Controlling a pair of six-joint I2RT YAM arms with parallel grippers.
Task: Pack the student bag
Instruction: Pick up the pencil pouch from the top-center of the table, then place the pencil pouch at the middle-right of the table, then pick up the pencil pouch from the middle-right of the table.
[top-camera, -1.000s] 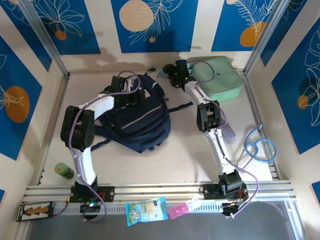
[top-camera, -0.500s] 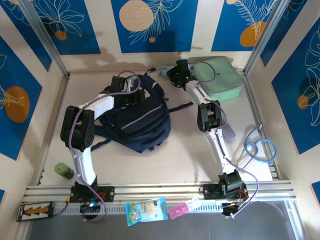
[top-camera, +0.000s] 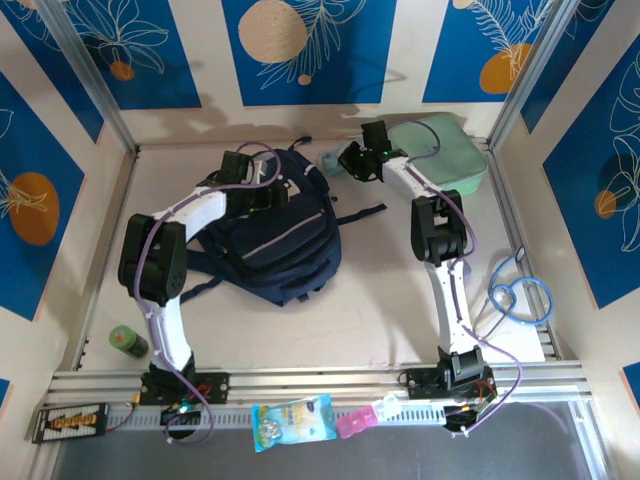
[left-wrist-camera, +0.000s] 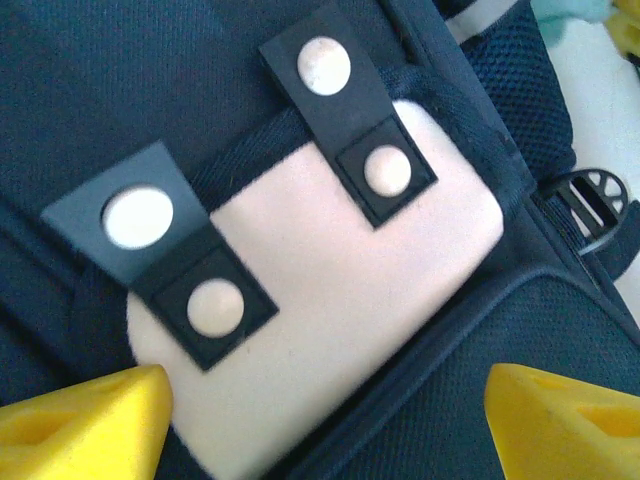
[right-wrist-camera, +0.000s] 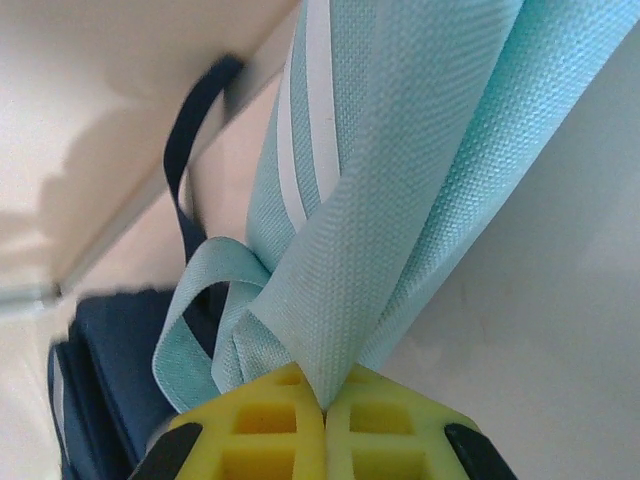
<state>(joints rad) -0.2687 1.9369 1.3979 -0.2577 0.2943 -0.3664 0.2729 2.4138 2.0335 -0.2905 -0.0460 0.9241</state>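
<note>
Right tool (right-wrist-camera: 325, 400) pressed together on a fold of pale aqua webbing (right-wrist-camera: 400, 180) with white stripes. From above we place it at the far side of the worktop (top-camera: 360, 310), near the top of the student bag (top-camera: 285, 245).

Left tool (left-wrist-camera: 325, 425) stands apart. Its yellow fingers (left-wrist-camera: 85, 425) sit either side of a pale patch (left-wrist-camera: 330, 300) on the bag, which carries two dark snap tabs. We cannot tell whether they touch the cloth.

Bag lies flat, left of centre, with dark straps trailing onto the bare beige worktop.

- Mint green case (top-camera: 445, 160) in the far right corner.
- Blue cable (top-camera: 520, 295) looped at the right edge.
- Small green can (top-camera: 128, 342) at the near left.
- Metal rail (top-camera: 320, 380) along the near edge.
- Walls (top-camera: 320, 50) cream, with blue leaf panels and orange discs.
</note>
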